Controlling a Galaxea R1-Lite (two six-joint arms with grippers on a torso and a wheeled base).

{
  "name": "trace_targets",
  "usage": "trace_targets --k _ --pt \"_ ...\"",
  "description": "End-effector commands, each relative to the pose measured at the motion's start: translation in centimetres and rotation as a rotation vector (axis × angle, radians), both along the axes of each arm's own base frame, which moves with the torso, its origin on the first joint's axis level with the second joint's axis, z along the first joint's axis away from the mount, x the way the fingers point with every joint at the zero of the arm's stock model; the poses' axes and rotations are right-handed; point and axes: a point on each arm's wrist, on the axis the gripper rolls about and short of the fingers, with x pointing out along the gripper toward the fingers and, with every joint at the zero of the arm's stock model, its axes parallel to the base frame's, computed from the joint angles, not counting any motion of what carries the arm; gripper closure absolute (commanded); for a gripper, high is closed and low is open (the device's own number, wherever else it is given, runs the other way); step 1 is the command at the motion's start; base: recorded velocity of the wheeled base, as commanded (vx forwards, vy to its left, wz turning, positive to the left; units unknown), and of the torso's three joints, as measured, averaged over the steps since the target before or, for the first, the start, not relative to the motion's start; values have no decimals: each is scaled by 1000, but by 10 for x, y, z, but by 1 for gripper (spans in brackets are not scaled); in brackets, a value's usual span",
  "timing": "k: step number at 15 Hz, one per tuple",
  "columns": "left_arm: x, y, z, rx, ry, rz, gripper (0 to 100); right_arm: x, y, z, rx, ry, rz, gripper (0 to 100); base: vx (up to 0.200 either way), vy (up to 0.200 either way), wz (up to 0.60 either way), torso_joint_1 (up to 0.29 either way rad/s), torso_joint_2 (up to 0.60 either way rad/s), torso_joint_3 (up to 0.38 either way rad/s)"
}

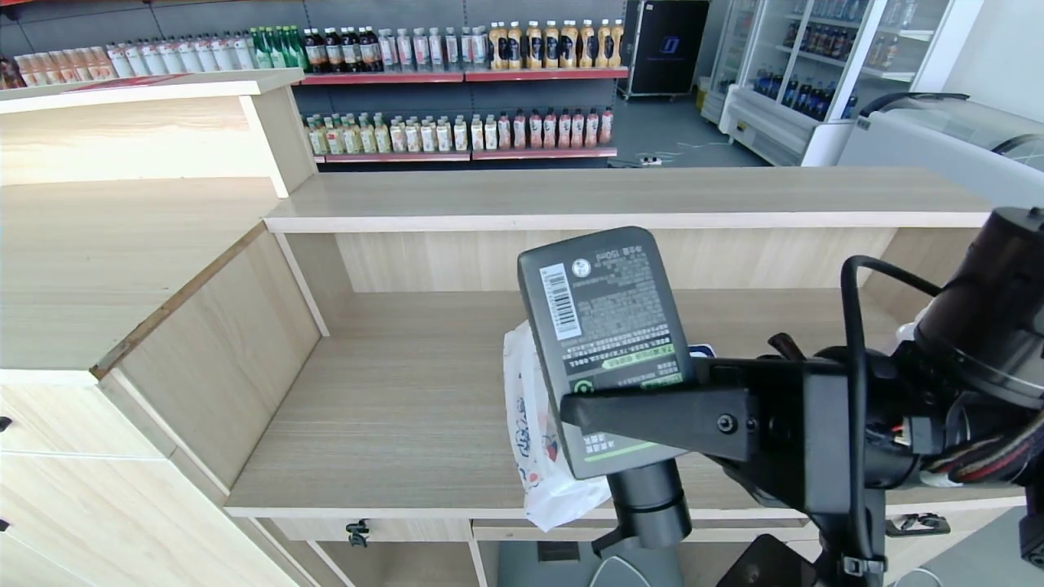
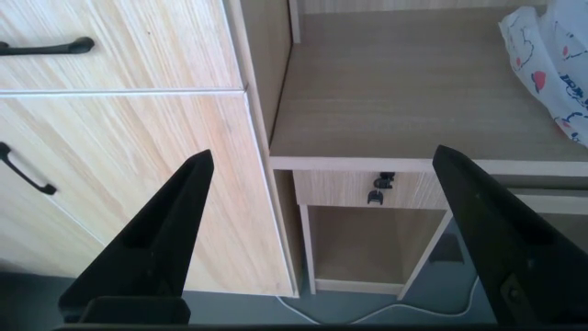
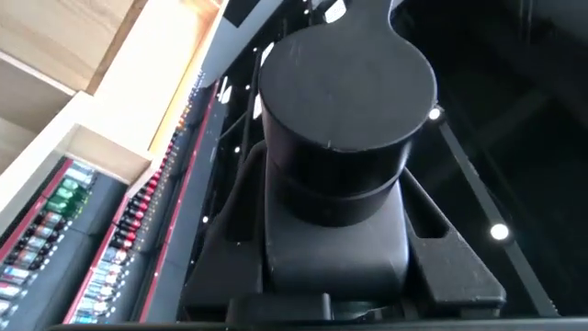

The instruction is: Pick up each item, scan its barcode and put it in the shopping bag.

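The wooden counter (image 1: 391,408) forms a recessed work surface under a raised ledge, and on it, near its front edge, lies the white shopping bag (image 1: 530,432), crumpled on its side with 1 corner drooping over the lip. Whether its mouth stands open cannot be told. In front of and above the bag, the dark grey bottle (image 1: 608,326) hangs in the air, turned over so that its black cap (image 1: 648,501) points down toward the robot. It is tilted so that its flat printed face looks up at the head camera. The right gripper (image 1: 632,408) is clamped across the bottle's lower body, 1 finger lying over the printed face. The grip sits low, probably to leave the label's upper part bare for scanning. The left gripper (image 2: 322,248) is held nearly level with its 2 fingers spread wide and nothing between them, above the table top's height in front of the counter's left part, well apart from the bag. The white barcode (image 1: 560,302) sits uncovered near the bottle's upper left corner.
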Motion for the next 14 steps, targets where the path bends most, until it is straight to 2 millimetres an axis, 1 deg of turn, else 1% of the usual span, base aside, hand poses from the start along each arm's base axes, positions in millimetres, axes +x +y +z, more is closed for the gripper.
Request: trace_targets --k 1,5,8,12,14 --pt "0 0 0 0 0 1 0 3 17 -8 -22 21 34 100 0 0 0 0 0 0" --pt "0 0 0 0 0 1 0 3 40 -13 -34 34 87 100 0 0 0 0 0 0" --pt "0 0 0 0 0 1 0 8 48 -13 -32 36 92 100 0 0 0 0 0 0" --pt "0 0 0 0 0 1 0 0 67 -11 -28 70 130 100 0 0 0 0 0 0" --pt "0 0 0 0 0 1 0 -1 67 -11 -26 78 107 100 0 0 0 0 0 0"
